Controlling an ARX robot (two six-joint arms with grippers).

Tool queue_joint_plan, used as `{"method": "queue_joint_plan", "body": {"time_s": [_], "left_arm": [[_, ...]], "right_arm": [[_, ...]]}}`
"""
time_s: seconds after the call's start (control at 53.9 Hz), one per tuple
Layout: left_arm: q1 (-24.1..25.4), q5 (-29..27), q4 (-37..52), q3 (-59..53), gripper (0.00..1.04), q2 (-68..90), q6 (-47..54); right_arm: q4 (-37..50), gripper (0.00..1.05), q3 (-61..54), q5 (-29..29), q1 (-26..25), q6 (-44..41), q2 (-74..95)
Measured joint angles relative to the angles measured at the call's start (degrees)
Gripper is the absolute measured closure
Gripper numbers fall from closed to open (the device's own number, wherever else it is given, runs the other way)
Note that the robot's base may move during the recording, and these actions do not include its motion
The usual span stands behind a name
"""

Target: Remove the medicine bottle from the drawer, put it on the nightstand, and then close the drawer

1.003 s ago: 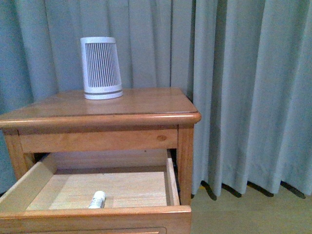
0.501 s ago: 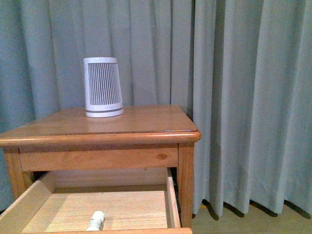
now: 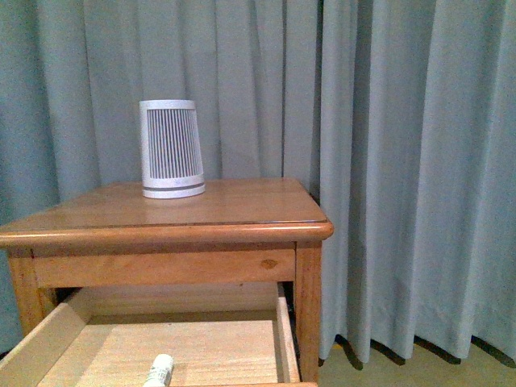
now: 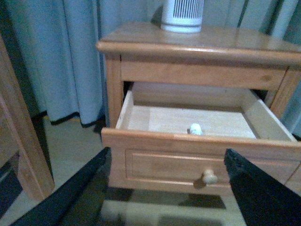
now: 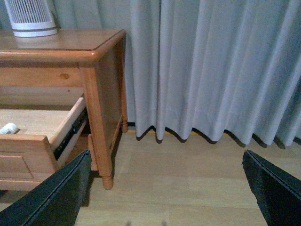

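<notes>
The medicine bottle (image 3: 160, 371) lies on its side on the pale floor of the open drawer (image 3: 285, 339), near the drawer's front. The nightstand (image 3: 234, 205) stands against the curtain. In the left wrist view the bottle (image 4: 195, 129) shows just behind the drawer's front panel (image 4: 160, 160), above its knob (image 4: 209, 177). My left gripper (image 4: 167, 151) is open in front of that panel, a short way off, with nothing between its fingers. My right gripper (image 5: 166, 153) is open over the floor, to the right of the nightstand (image 5: 70, 42). The bottle (image 5: 8, 128) peeks from the drawer (image 5: 19, 160).
A white-and-grey ribbed device (image 3: 171, 149) stands at the back left of the nightstand's top. A grey-blue curtain (image 3: 403, 161) hangs behind and to the right. A wooden bed frame (image 4: 19, 141) stands left of the nightstand. Pale wood floor (image 5: 178, 179) lies to the right.
The front view has shifted: the nightstand and device sit lower in the picture, and the drawer's front has slid below the edge. The bottle stays in the drawer.
</notes>
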Motion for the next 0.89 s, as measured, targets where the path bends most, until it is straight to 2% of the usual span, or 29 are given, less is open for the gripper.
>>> {"method": "queue_joint_plan", "body": {"time_s": [0.056,0.111,0.204,0.316,0.891], "left_arm": [[1.4,1.4,-0.2,0.0,0.53,-0.3,0.2],[6.0,7.9,-0.8,0.0,0.63,-0.9,0.5],[9.9,9.3,-0.9,0.0,0.81,-1.1,0.7],[10.2,10.0,-0.9,0.0,1.02,-1.1,0.7],[10.3,10.2,-1.0,0.0,1.02,-1.2,0.9]], "right_arm": [[0.0,0.07,0.0,0.0,0.0,0.0,0.0],[0.0,0.07,0.0,0.0,0.0,0.0,0.0],[0.0,0.07,0.0,0.0,0.0,0.0,0.0],[0.0,0.07,0.0,0.0,0.0,0.0,0.0],[0.0,0.07,0.0,0.0,0.0,0.0,0.0]]}}
